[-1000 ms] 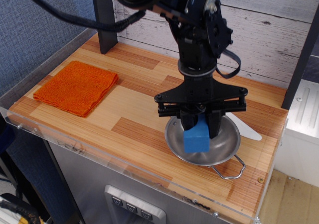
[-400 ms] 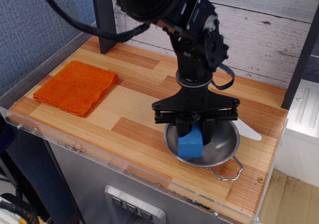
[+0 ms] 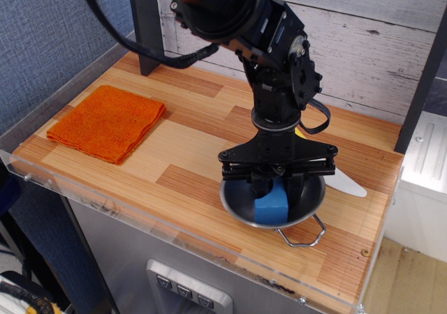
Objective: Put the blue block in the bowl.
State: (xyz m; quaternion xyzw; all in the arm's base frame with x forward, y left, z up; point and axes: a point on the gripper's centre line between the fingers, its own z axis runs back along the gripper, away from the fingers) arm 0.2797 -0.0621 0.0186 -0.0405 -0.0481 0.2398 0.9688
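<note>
While the black gripper [image 3: 276, 186] reaches straight down into the stainless-steel bowl [image 3: 307, 206], its two fingers stand on either side of the blue block [image 3: 272, 206] and press against its upper part, so the jaws are closed on the block. The block's lower end sits down inside the bowl, at or just above the shiny bottom; whether it actually rests on the metal cannot be told. One thin wire loop handle [image 3: 302, 234] sticks out from the bowl's near rim toward the front edge of the wooden tabletop [image 3: 188, 143].

Behind the bowl on its right side, a pale knife blade [image 3: 347, 184] lies flat on the wood, with a sliver of yellow handle [image 3: 299, 131] showing past the arm [image 3: 272, 56]. Well apart to the left, a folded orange cloth [image 3: 108, 122] lies flat near the table's left edge. No brand, label or readable writing shows on any of these things.
</note>
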